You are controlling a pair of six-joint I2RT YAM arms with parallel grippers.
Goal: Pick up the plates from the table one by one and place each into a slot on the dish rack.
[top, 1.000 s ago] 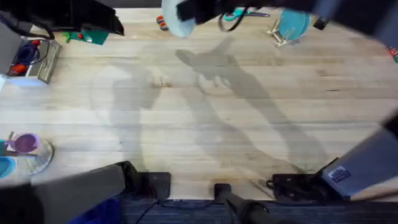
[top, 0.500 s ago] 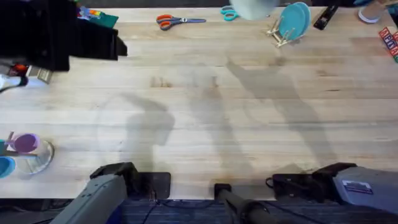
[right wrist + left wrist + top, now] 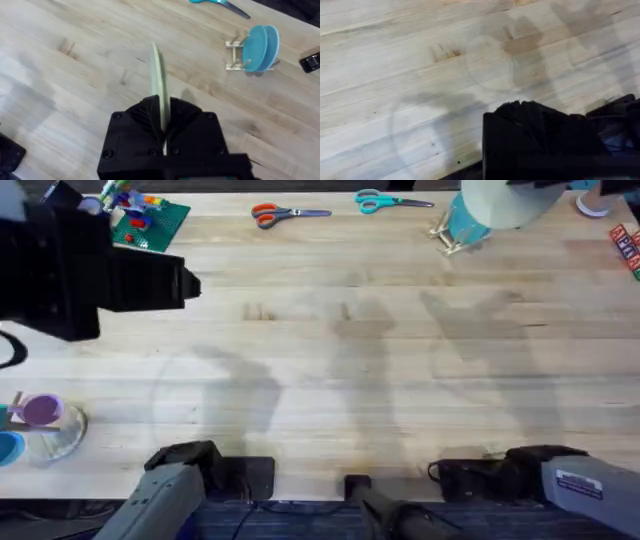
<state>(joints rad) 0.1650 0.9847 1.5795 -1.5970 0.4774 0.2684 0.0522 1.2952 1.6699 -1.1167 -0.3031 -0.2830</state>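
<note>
Right gripper (image 3: 161, 131) clamps cream plate (image 3: 158, 82) edge-on, dish rack (image 3: 239, 55) well apart

Lab bench: scissors (image 3: 288, 214), building-block baseplate (image 3: 150, 222).

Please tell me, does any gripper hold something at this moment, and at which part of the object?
The right gripper holds the cream-yellow plate on edge, pinched at its rim. The left gripper holds nothing.
</note>
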